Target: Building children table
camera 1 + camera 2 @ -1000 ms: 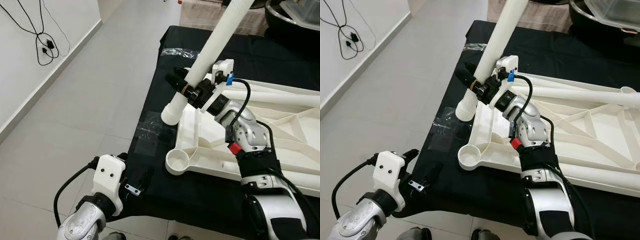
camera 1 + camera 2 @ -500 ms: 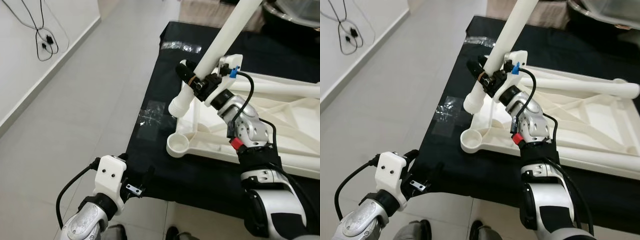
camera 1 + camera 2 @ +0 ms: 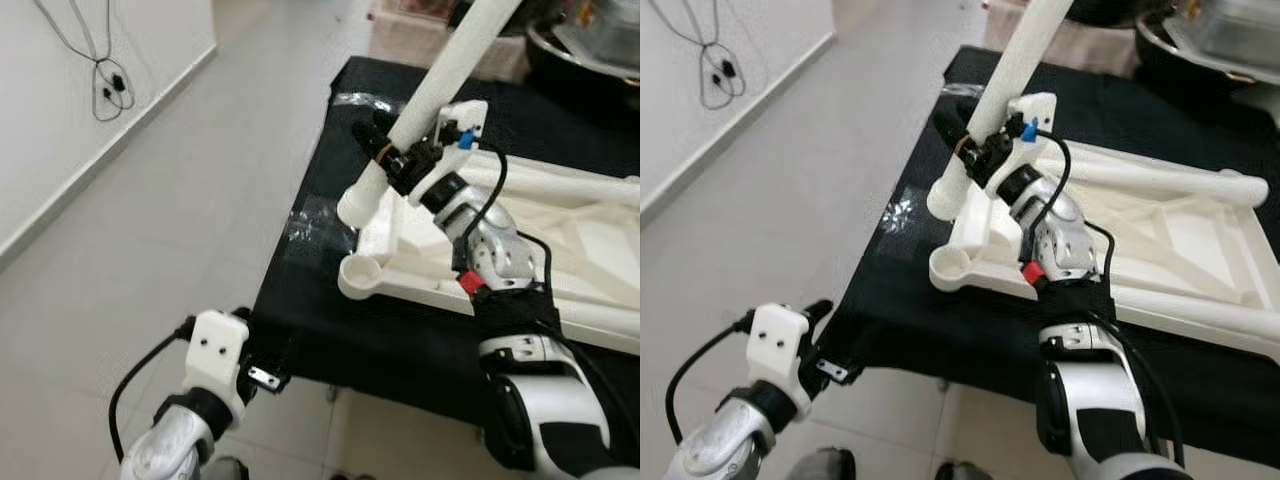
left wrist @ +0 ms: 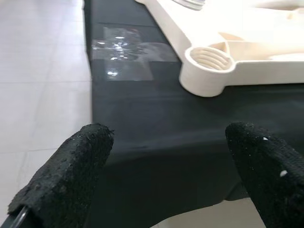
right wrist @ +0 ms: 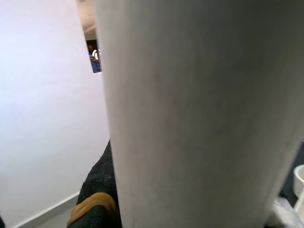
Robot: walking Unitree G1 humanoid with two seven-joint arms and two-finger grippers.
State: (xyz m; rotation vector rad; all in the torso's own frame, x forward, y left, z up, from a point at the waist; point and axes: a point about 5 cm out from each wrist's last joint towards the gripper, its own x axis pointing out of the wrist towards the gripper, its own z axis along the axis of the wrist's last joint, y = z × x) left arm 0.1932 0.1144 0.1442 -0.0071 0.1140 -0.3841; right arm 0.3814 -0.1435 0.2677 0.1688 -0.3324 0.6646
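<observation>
White leg (image 3: 440, 85) still clamped by right fingers (image 3: 385, 160), seemingly nearer corner socket (image 3: 361, 273); left fingers (image 4: 85, 161) spread, idle.

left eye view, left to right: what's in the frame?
Black cable hanging on the white wall → left end effector at the black cloth's edge → round threaded corner socket of the white plastic tabletop → right end effector gripping the white cylindrical table leg → red tab on the right wrist.

In my right wrist feed, the white table leg (image 5: 199, 114) stands directly against the lens. One black finger (image 5: 97, 199) of the right gripper, banded in orange, touches it. A pale wall (image 5: 47, 109) lies beyond.
</observation>
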